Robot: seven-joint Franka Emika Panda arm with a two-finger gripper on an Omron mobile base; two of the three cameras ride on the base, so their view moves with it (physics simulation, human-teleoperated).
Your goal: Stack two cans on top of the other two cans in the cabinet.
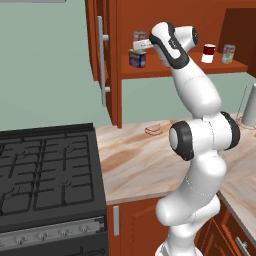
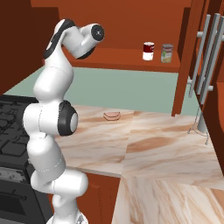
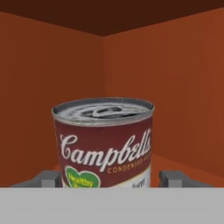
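Observation:
In the hand view a red-labelled can with a silver lid (image 3: 105,140) stands upright between my gripper's (image 3: 111,179) two fingertips (image 3: 174,178). They sit on either side of it, with a small gap on the right. In the left base view this can (image 1: 139,36) stands on top of the squat blue and yellow can (image 1: 137,59) at the left of the cabinet shelf (image 1: 165,70), with my gripper (image 1: 136,46) reaching in at it. At the right of the shelf stand a red can with a white lower band (image 1: 209,53) and a silver can with a green label (image 1: 228,53).
The cabinet door (image 1: 95,45) with its silver bar handle (image 1: 102,60) hangs open left of the shelf. Below lie a marble counter (image 1: 135,160) with a small pink item (image 1: 153,130), and a black stove (image 1: 47,170) to the left. More bar handles (image 2: 203,57) are at the right.

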